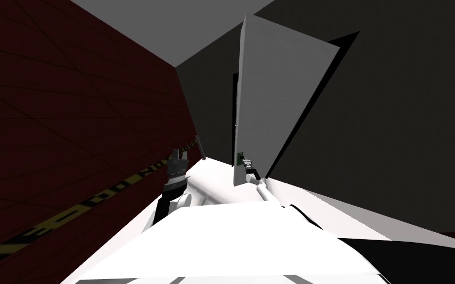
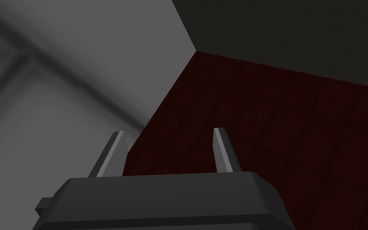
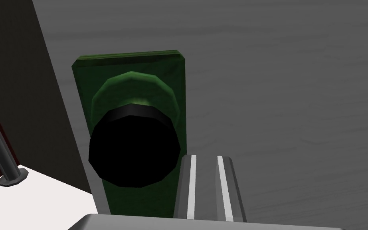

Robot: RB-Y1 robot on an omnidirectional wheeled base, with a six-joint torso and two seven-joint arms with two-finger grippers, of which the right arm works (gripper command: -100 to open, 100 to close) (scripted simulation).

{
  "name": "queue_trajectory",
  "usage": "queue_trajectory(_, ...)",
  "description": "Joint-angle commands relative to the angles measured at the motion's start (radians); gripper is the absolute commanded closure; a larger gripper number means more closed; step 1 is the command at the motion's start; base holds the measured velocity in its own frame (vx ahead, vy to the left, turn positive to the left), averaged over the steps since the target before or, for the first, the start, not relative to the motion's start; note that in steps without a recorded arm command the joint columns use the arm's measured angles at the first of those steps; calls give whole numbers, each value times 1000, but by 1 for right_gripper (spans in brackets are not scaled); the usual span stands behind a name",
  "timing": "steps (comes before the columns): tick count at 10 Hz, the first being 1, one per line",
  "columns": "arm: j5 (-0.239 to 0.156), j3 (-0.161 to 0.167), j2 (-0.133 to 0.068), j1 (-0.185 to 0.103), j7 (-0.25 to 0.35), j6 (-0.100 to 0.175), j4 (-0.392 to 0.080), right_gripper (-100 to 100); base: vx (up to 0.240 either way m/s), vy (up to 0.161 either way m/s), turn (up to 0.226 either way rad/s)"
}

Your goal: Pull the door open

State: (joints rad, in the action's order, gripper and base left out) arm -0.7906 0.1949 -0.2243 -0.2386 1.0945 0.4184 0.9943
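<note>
A light grey door [image 1: 276, 93] stands partly swung toward me, its free edge facing me in the head view. A black round knob [image 3: 134, 149] sits on a green plate [image 3: 139, 68] near that edge of the door [image 3: 279, 88]. My right gripper [image 3: 205, 159] is partly open, with a narrow gap between its fingers, right beside the knob and holding nothing. In the head view the right gripper [image 1: 246, 162] is at the door's edge by the plate [image 1: 240, 158]. My left gripper [image 1: 179, 154] is raised at my left, and its wrist view shows it open [image 2: 167, 133] and empty.
A dark red tiled wall [image 1: 63, 123] with a yellow-black stripe runs along my left. A dark grey wall [image 1: 409, 128] is on the right. A thin grey post [image 1: 200, 146] stands on the white floor left of the door. A black area shows behind the door.
</note>
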Motion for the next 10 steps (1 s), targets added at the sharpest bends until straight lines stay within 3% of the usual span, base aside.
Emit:
queue_trajectory(1,-11,-24,-16,-15,17,-28,-5,-100,18,58,-36)
queue_trajectory(2,-13,-27,-17,-16,19,-31,-6,-100,62,105,-20)
queue_trajectory(3,-15,-39,-25,0,7,-33,-2,-100,40,20,-69)
queue_trajectory(4,-15,-39,-25,0,7,-33,-2,100,0,-21,23)
queue_trajectory(9,-15,-39,-25,0,7,-33,-2,100,-10,1,9)
queue_trajectory(10,-10,-10,-29,4,20,-29,11,-100,-115,-58,134)
